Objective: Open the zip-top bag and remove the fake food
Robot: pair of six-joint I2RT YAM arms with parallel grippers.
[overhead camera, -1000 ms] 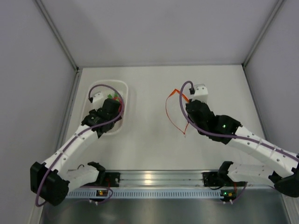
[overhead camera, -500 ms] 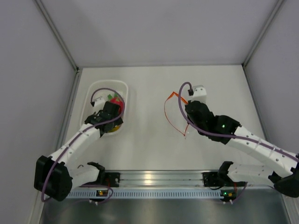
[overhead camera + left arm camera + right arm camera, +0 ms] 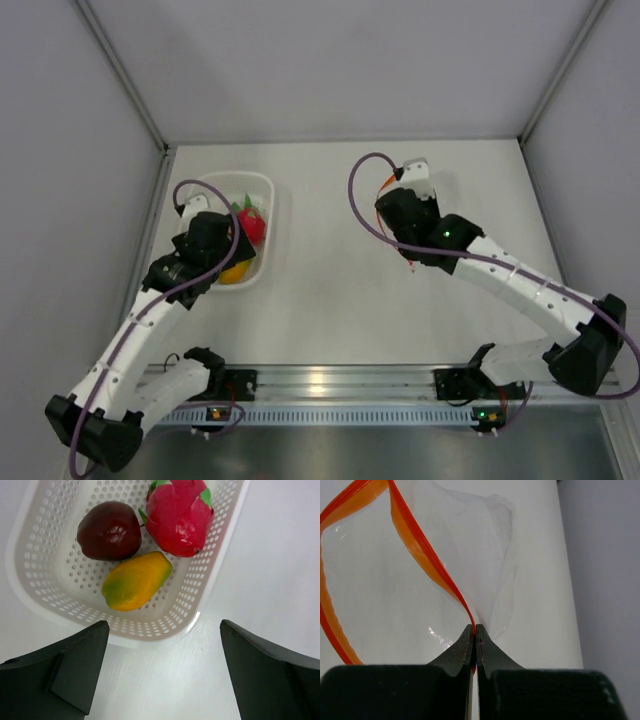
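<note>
My right gripper [image 3: 474,631] pinches the bag [image 3: 485,555] by its orange strip [image 3: 427,562], the firmest hold; the film seems limp, slippery. The fruits [image 3: 136,580] lie in the basket [image 3: 55,575] under my wide left gripper [image 3: 161,630].

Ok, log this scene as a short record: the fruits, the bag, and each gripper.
red fruit: in the white basket
maroon fruit: same basket, beside the red one
yellow-orange fruit: same basket, nearest the left gripper
zip-top bag: mouth open, no fruit seen inside
left gripper: open, empty, over the basket's rim
right gripper: shut on the bag's zip strip
</note>
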